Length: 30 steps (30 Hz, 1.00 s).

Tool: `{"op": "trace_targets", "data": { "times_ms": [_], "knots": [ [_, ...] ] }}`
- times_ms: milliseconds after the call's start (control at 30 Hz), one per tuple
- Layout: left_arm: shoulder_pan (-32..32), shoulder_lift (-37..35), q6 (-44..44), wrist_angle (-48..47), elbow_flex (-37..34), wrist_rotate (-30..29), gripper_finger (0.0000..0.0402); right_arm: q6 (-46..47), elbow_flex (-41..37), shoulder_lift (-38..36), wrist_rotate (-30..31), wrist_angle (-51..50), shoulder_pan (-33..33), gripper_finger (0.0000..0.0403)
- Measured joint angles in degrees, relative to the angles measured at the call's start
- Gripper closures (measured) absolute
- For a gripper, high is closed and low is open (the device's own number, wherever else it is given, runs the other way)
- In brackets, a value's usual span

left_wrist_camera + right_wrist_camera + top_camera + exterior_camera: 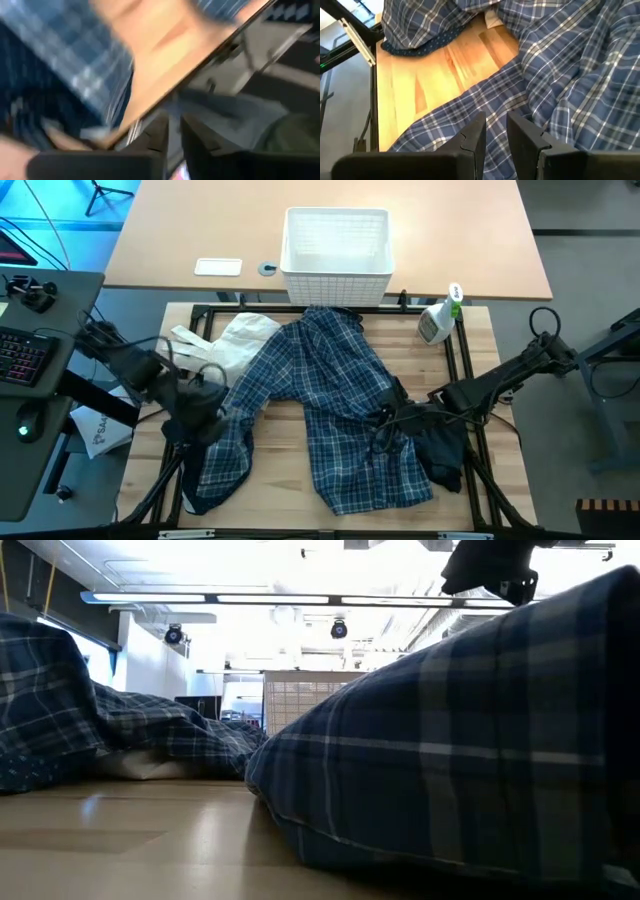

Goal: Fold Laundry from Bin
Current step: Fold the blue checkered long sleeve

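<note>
On worktop [480,340]: plaid shirt [330,390] spread at centre, bin [336,250] behind it. Left gripper [205,415] at shirt's sleeve, jaws nearly closed, grip unclear. Right gripper [385,420] over shirt, jaws slightly apart, empty.

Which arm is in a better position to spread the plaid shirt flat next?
Probably the right: the right gripper hovers above the plaid shirt near its middle. The left gripper is only at its sleeve by the table's edge.
</note>
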Motion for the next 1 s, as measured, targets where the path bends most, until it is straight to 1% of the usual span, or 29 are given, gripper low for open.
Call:
{"op": "trace_targets", "data": {
  "times_ms": [167, 300, 400, 533, 633, 700, 800, 900, 933, 1000],
  "knots": [
    [-6.3, -0.6, -7.7, 1.7, -6.9, 4.6, 0.0272, -1.1, 0.0, 0.0, 0.1, 0.0, 0.0, 0.0331],
    [-10.6, -0.5, -11.6, 1.7, -12.9, 4.6, 0.0207, -1.5, 0.0, 0.0, 0.1, -0.1, 0.0, 0.0331],
    [-12.7, -0.5, -12.8, 5.0, -17.3, 4.2, 0.0181, -1.8, 0.0, 0.0, 0.1, -0.5, 0.0, 0.0331],
    [-13.4, -0.4, -9.5, 16.2, -24.5, 2.4, 0.0177, -2.6, 0.0, 0.0, 0.1, -0.5, 0.0, 0.0331],
    [-13.2, -0.4, -7.7, 24.4, -29.7, 0.1, 0.0190, -2.6, 0.0, 0.0, 0.1, -0.5, 0.0, 0.0331],
    [-12.5, -0.4, -7.4, 28.4, -32.1, -1.8, 0.0210, -2.6, 0.0, 0.0, 0.0, -0.5, 0.0, 0.0331],
    [-11.1, -0.4, -6.8, 30.5, -33.2, -5.3, 0.0268, -2.6, 0.0, 0.1, -0.2, -0.5, 0.0, 0.0331],
    [-9.0, -0.4, -4.1, 33.8, -33.2, -7.7, 0.0363, -2.6, 0.0, 0.1, -0.2, -0.4, 0.0, 0.0331],
    [-8.1, -0.4, -3.2, 35.4, -33.2, -8.4, 0.0381, -2.6, 0.0, 0.1, -0.2, -0.4, 0.0, 0.0331],
    [-6.1, -0.4, -2.1, 38.9, -32.3, -10.6, 0.0387, -2.6, 0.0, 0.1, -0.2, 0.0, 0.0, 0.0331]
  ]
}}
